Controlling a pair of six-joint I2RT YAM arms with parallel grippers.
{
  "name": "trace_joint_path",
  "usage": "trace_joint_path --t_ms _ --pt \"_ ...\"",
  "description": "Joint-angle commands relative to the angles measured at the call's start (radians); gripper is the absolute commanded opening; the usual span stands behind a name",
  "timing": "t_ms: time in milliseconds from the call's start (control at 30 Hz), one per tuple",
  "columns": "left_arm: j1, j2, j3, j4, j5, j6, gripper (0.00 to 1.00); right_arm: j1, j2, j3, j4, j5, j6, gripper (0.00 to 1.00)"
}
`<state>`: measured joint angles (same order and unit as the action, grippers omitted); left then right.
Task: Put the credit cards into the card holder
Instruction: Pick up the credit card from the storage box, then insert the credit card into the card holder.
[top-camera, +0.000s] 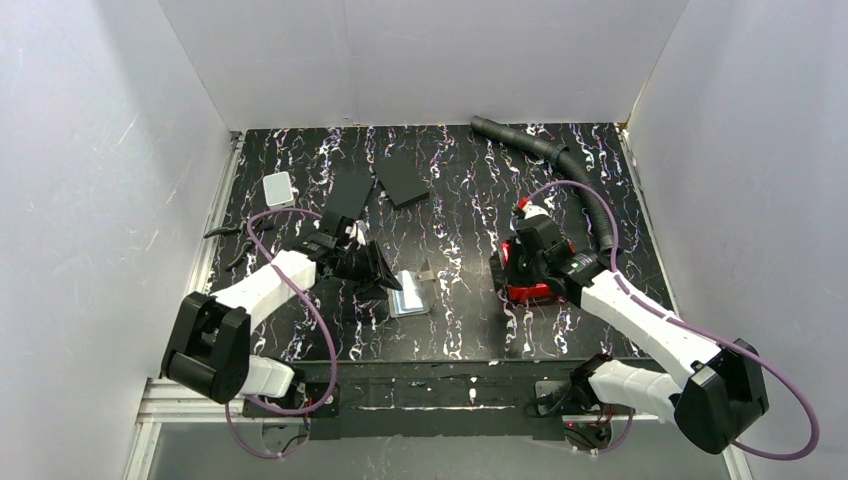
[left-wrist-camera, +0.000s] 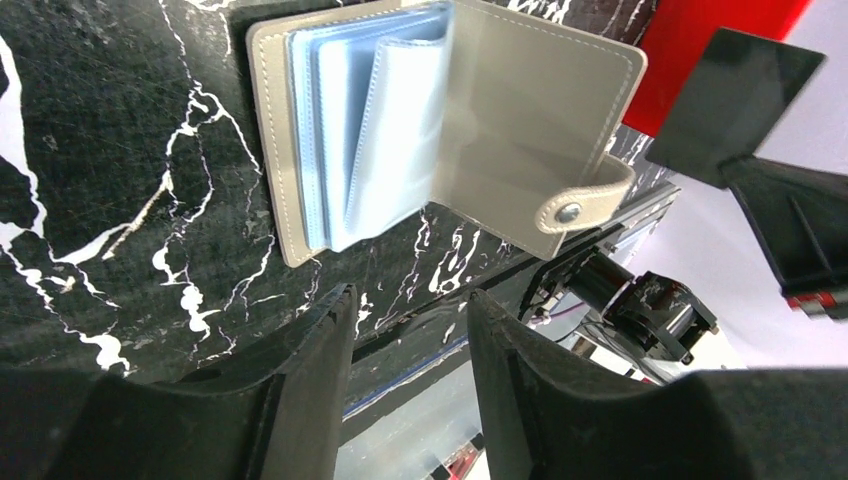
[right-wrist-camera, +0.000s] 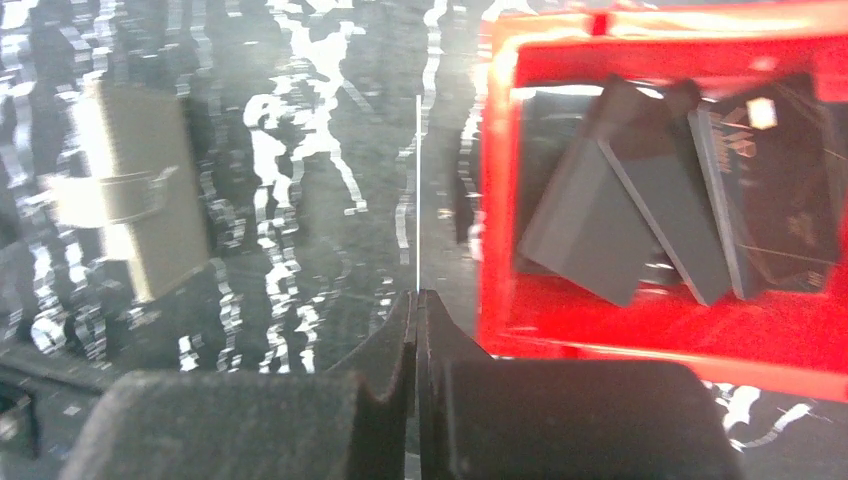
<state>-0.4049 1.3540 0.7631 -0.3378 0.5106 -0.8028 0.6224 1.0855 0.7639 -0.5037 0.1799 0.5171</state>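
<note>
left gripper (left-wrist-camera: 410, 300): fingers moderately apart, holding nothing, low over the table. card holder (left-wrist-camera: 440, 130): lying open just above those fingertips in the left wrist frame, pale sleeves fanned. right gripper (right-wrist-camera: 416, 300): fingers pressed together on one dark credit card (left-wrist-camera: 735, 95). remaining credit cards (right-wrist-camera: 640, 220): leaning in red tray (right-wrist-camera: 650, 345). surface: black marbled table (top-camera: 470, 200); white walls (top-camera: 420, 60).

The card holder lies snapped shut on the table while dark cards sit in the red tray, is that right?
Not quite. The card holder lies open on the table, its snap tab undone, as the left wrist view shows. The dark cards do sit in the red tray.
</note>
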Motion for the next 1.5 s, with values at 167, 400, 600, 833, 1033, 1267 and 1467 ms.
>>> trace_joint_path --t_ms 167,400,600,833,1033,1267,1467 --pt "0.003 -0.004 0.039 -0.097 -0.164 0.049 0.42 0.206 0.08 0.168 0.198 -0.191 0.144 0.01" --pt "0.002 -0.048 -0.004 -0.186 -0.269 0.054 0.36 0.458 0.277 0.288 0.22 0.052 0.28 0.01" --pt "0.003 -0.095 -0.043 -0.184 -0.271 0.062 0.38 0.529 0.5 0.453 0.038 0.258 0.372 0.01" --pt "0.002 -0.139 -0.085 -0.151 -0.236 0.055 0.4 0.577 0.642 0.583 -0.068 0.344 0.386 0.01" --pt "0.003 -0.134 -0.088 -0.123 -0.199 0.055 0.41 0.6 0.72 0.651 -0.099 0.352 0.401 0.01" --pt "0.003 -0.051 -0.063 -0.057 -0.14 0.002 0.42 0.631 0.834 0.786 -0.302 0.47 0.463 0.01" --pt "0.003 0.086 -0.084 0.122 -0.043 -0.133 0.41 0.632 0.788 0.751 -0.335 0.519 0.482 0.01"
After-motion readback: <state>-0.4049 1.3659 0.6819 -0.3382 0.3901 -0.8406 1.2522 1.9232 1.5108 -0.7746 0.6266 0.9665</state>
